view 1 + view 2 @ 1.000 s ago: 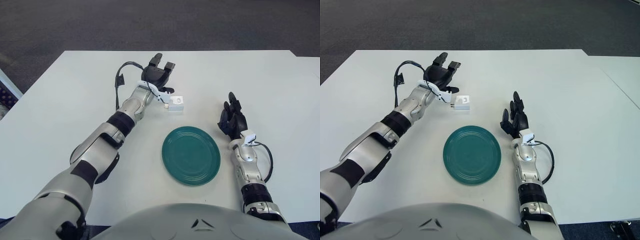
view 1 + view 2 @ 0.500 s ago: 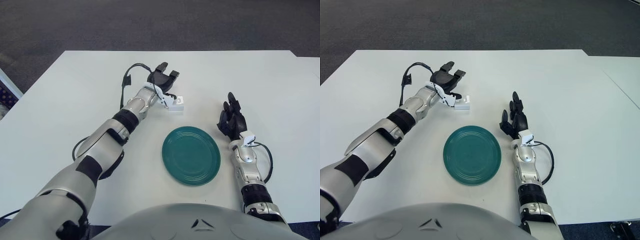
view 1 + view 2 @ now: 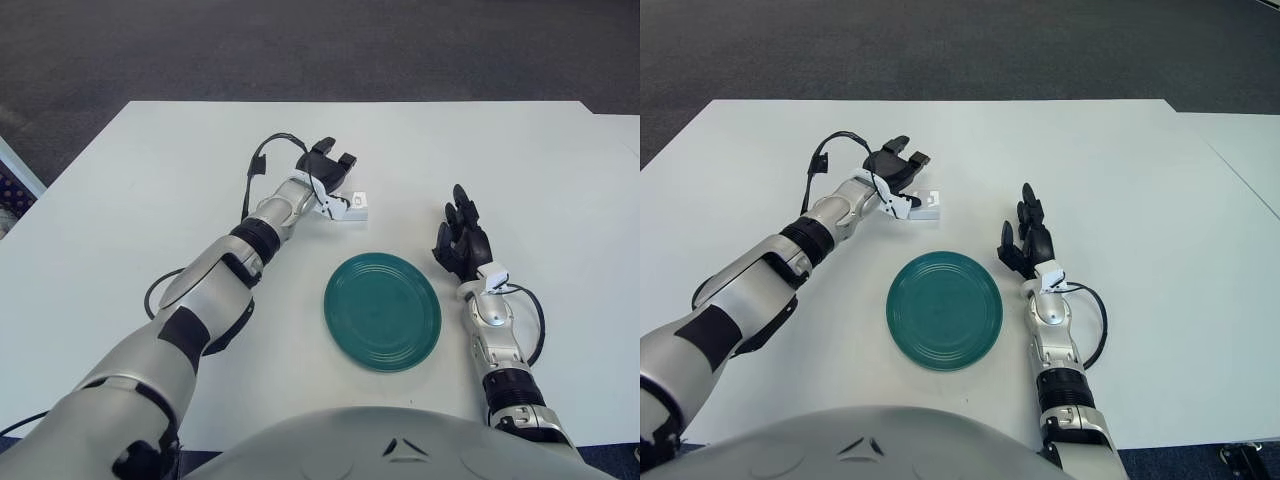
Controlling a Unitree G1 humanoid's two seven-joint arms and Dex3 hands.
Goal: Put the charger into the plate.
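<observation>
We view a white table [image 3: 120,200] from above, with dark carpet [image 3: 300,45] beyond its far edge. Our left arm [image 3: 215,285] reaches diagonally across the table toward its middle; a black cable [image 3: 258,170] loops off the wrist.

The green plate [image 3: 382,311] lies empty on the table, nearer to us than the left hand and to its right, well apart from it. It sits just to the left of the right hand.

The left hand [image 3: 328,170] is at work. Its dark fingers [image 3: 902,150] point away from us and stand spread, closed on nothing. The hand lies immediately left of the charger, with the white fitting at its wrist side up against the charger's left end; whether a finger itself touches the charger we cannot tell.

The right hand [image 3: 461,238] is idle. It shows to the right of the plate, fingers extended and relaxed, pointing away from us, holding nothing. A thin black cable [image 3: 538,322] curves beside its forearm.

The charger [image 3: 352,207], a small white block, lies on the table just to the right of the left hand and beyond the far rim of the plate, clearly outside the plate. It lies to the left of the right hand and farther from us.
</observation>
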